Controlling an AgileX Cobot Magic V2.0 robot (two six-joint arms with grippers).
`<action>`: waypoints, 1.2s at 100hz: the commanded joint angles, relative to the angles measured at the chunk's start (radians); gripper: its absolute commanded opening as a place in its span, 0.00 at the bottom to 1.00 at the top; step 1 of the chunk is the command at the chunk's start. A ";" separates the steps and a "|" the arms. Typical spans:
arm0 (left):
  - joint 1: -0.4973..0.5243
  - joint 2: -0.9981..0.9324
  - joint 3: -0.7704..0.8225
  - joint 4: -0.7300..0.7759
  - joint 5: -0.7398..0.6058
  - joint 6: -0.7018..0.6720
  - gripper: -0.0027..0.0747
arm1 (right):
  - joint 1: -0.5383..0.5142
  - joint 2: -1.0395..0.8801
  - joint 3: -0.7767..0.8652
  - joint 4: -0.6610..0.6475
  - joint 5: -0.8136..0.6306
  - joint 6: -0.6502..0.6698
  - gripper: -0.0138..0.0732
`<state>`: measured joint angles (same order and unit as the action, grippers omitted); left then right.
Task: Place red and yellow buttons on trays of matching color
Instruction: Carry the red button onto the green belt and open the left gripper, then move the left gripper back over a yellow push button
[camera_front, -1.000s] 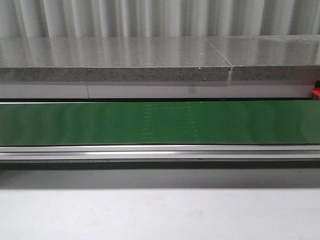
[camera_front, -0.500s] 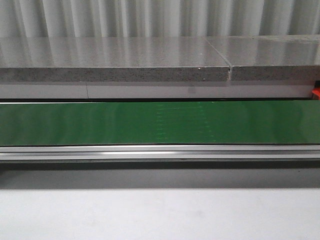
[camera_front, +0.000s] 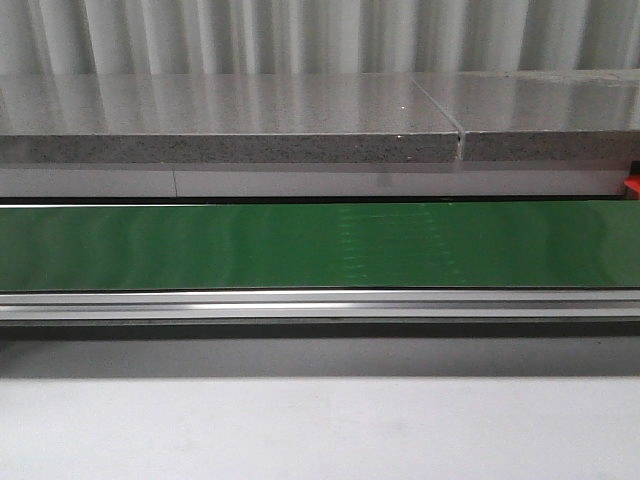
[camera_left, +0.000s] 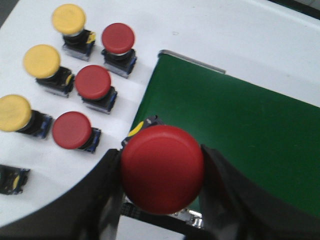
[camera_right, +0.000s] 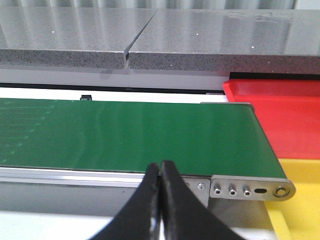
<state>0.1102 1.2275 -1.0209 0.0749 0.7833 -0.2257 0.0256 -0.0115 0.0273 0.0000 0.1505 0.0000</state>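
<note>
Step in hand, as I read it: carrying one red button from the supply cluster toward the green belt. My left gripper is clamped on that button, jaws pressed against either side of its red cap, and the cap sits above the end edge of the belt where it meets the white tabletop.

Stock on the white surface beside the belt end: three more red buttons and three yellow buttons, in two rough rows; a further dark unit is partly cut off at the frame edge.

Right gripper hangs with its fingertips together, holding nothing, just in front of the belt's near rail, near the downstream end. Red tray and yellow tray sit just beyond that end, red farther back.

Front view shows only bare belt; neither arm appears there.

Next move, my judgement: bring the button fully over the belt, lower it upright, release. Risk: tipping on its small base.
</note>
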 joint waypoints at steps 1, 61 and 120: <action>-0.041 0.026 -0.066 -0.008 -0.032 0.005 0.01 | 0.000 -0.009 -0.015 -0.006 -0.084 0.000 0.05; -0.129 0.281 -0.157 0.060 0.117 0.040 0.10 | 0.000 -0.009 -0.015 -0.006 -0.084 0.000 0.05; -0.127 0.245 -0.258 0.054 0.152 0.053 0.87 | 0.000 -0.009 -0.015 -0.006 -0.084 0.000 0.05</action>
<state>-0.0134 1.5346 -1.2406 0.1271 0.9640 -0.1589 0.0256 -0.0115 0.0273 0.0000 0.1505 0.0000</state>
